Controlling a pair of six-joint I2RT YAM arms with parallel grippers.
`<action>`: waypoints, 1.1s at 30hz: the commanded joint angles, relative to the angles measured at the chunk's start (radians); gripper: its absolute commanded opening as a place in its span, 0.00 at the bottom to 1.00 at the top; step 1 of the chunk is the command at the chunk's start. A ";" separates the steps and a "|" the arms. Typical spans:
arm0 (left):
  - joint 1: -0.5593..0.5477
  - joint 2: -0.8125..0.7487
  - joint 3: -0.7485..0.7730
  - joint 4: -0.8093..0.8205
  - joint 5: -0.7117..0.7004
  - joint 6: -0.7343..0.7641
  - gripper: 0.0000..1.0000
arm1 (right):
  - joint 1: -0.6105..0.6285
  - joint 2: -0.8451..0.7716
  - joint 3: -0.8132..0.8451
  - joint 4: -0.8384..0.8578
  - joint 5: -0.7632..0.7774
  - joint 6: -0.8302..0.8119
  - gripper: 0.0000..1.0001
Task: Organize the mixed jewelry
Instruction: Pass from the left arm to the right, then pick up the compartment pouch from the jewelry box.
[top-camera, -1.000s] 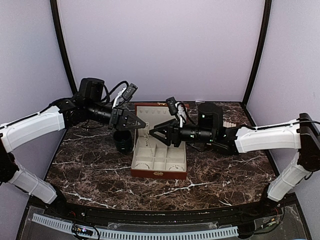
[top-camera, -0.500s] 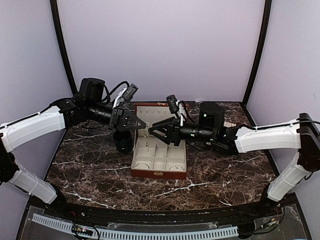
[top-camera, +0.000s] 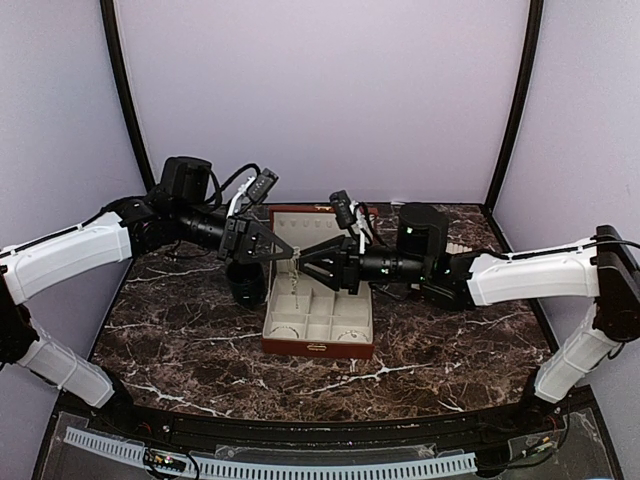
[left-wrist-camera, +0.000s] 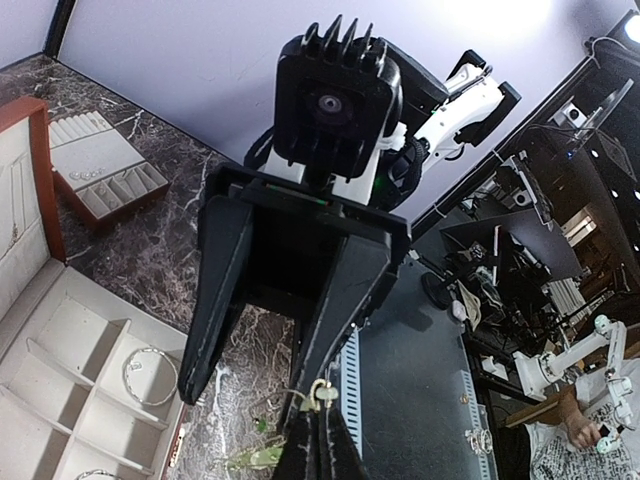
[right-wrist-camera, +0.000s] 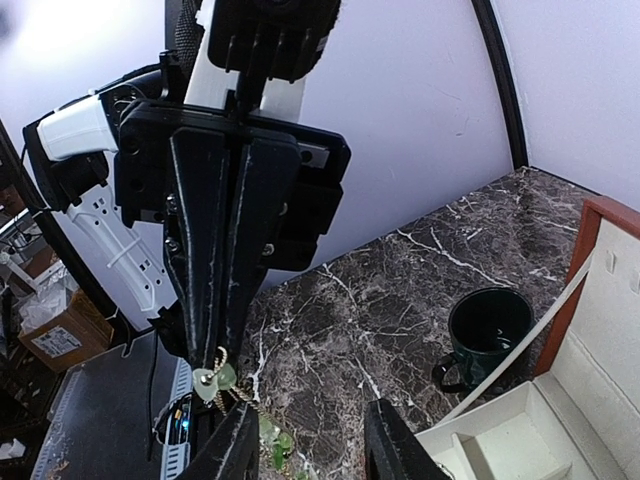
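The piece in play was a fine gold-coloured chain (right-wrist-camera: 232, 392) carrying a small pale green charm (right-wrist-camera: 211, 379) that looked like a heart or a leaf, with more green bits lower on the chain. In the left wrist view the same charm (left-wrist-camera: 321, 393) showed as a pale metallic tag beside a small ring. The left fingers (right-wrist-camera: 222, 250) were pressed together and pinched the chain at their tip, holding it in the air above the far left part of the red-brown box (top-camera: 318, 348). The right fingers (left-wrist-camera: 216, 290) faced them tip to tip, spread apart with the lower chain in the gap between them, and were not touching it as far as could be told.

The box sat open near the middle of the counter (top-camera: 450, 340), its lid standing up toward the far edge. A thin loop (left-wrist-camera: 148, 372) lay flat in one of its cream compartments. A second loop showed only partly at the bottom edge of the left wrist view.

The dark green cup (right-wrist-camera: 490, 330) stood on the counter just beside the box's left side. The flat cream slotted tray (left-wrist-camera: 105, 170) lay toward the far right corner, with a few tiny studs (left-wrist-camera: 88, 175) on it.

A brown carton (right-wrist-camera: 45, 340) off the counter bore a white label, too small to read.
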 joint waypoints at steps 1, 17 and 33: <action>-0.008 0.002 0.017 0.030 0.034 -0.010 0.00 | 0.012 0.024 0.050 0.052 -0.035 -0.004 0.29; -0.007 -0.095 -0.081 0.066 -0.292 0.132 0.65 | 0.008 -0.093 0.087 -0.234 0.243 -0.099 0.00; -0.042 0.098 -0.091 0.405 -0.312 0.165 0.36 | 0.008 -0.126 0.119 -0.339 0.284 -0.118 0.00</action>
